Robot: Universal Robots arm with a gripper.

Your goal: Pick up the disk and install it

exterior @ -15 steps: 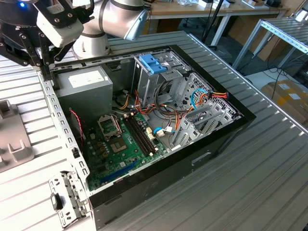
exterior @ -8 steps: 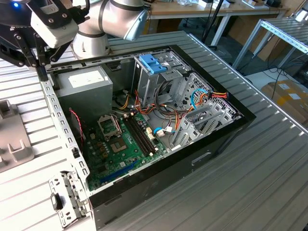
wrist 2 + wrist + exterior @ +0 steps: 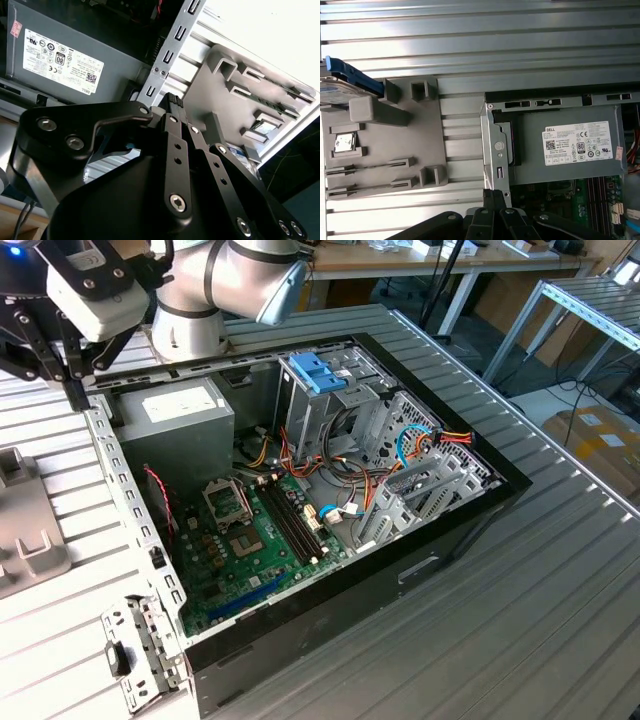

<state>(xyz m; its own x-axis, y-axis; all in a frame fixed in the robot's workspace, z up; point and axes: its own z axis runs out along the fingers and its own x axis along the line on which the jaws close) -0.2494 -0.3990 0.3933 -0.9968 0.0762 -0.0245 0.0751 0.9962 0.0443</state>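
Second wrist view gives me the closest look at the gripper: its two black fingers are pressed together tip to tip, with no gap that I can see and nothing between them. In the first wrist view the gripper looks just as closed and empty.

Right under the fingertips runs the perforated metal edge of the open computer case, and the exterior view puts the gripper above that edge near the case's corner.

Just past the tool on the case side is the grey power supply with its white sticker. Beyond that I see the green motherboard, and farther still the metal drive cage topped by a blue tab piece.

On the tool's other side, outside the case, a grey slotted fixture lies flat on the ribbed table. One pocket of it holds a small shiny square part.

The disk rests at the fixture's corner farthest from the fingertips, well apart from the tool. Its light-blue rail shows along one side, and the frame edge cuts off the rest.
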